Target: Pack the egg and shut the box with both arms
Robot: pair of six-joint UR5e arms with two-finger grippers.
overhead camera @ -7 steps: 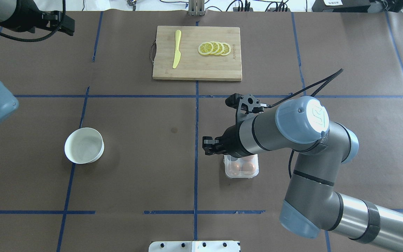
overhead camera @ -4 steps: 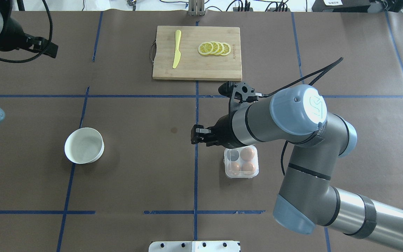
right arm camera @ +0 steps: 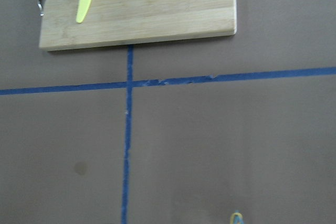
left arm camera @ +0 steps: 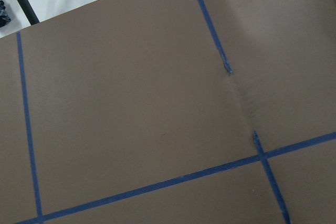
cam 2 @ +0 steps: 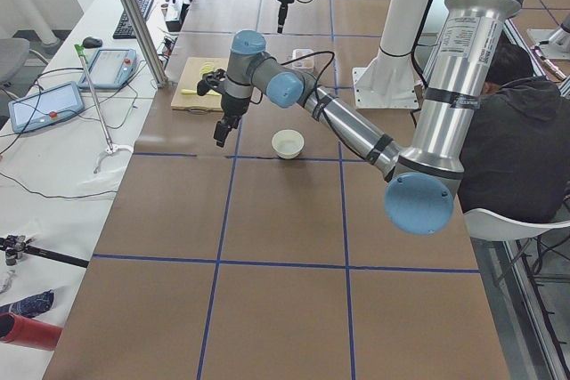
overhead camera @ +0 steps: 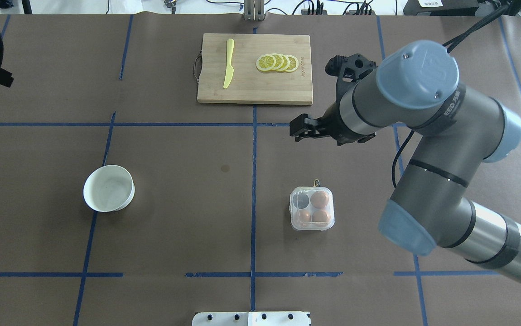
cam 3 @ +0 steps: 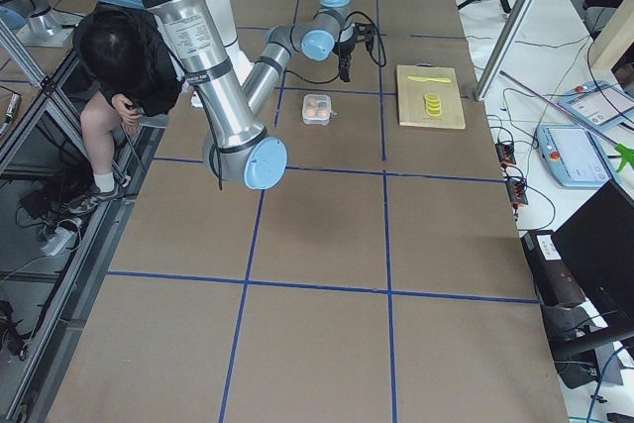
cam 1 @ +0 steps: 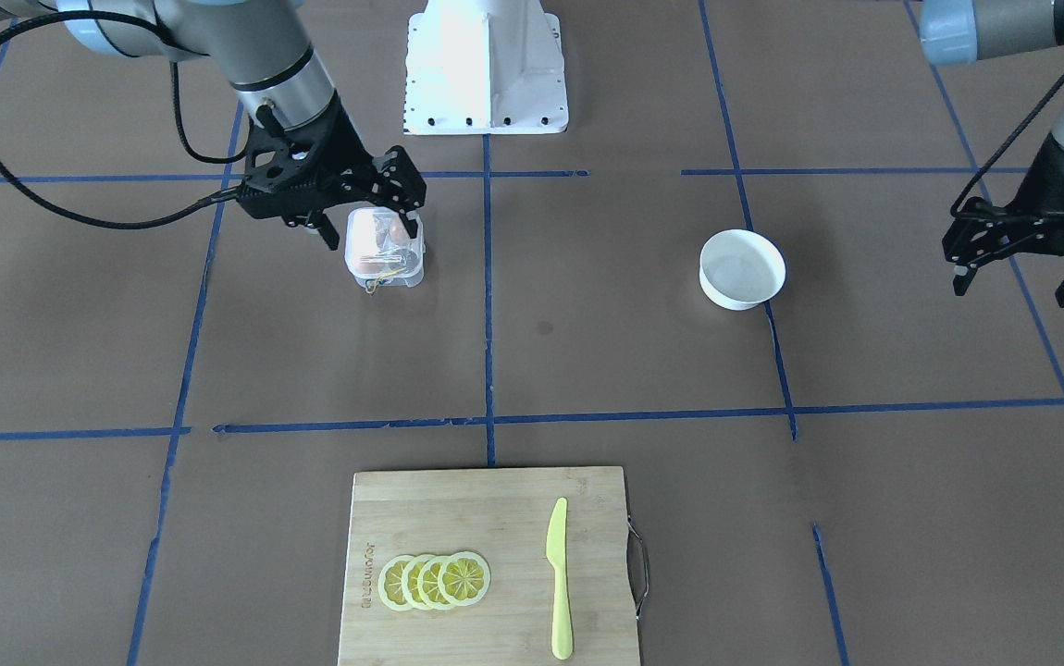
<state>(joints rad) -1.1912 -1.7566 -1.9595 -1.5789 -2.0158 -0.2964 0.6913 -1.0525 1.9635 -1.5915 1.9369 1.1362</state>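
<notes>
A: Overhead view, left to right: what stands where?

B: Left gripper [cam 1: 1011,291], at the table's far left end, fingers spread, nothing between them. Bowl [overhead camera: 108,188], white, apparently empty. Board [overhead camera: 254,88] at the far edge, carrying knife [overhead camera: 228,63] and slices [overhead camera: 277,62]. Box [overhead camera: 293,222], just right of the centre line, on the robot's side. It holds three eggs [overhead camera: 320,198]; the fourth cell is dark and seemingly vacant. Right gripper [overhead camera: 296,130], held high between box and board, touching neither, jaws parted and empty.

A: Is the box shut?

B: Lid [overhead camera: 311,208] lies flat over the cells, so probably down; whether it has latched cannot be told. Band [overhead camera: 317,182] pokes out past the far edge.

A: What could go wrong from here?

B: An unlatched lid may spring up when left alone. A further press by one arm could slide the light box across the table [overhead camera: 174,226], since the left gripper is too far off to brace it. Too hard a press could crack an egg or dent the lid. The band, if trapped under the rim, may keep the lid from seating.

A: Any legible writing?

B: A mark [overhead camera: 302,68] runs along the board's right edge, too small to read. The right arm's blue cap [overhead camera: 417,74] bears an embossed logo. Lettering on the link beside it is not clearly readable.
</notes>
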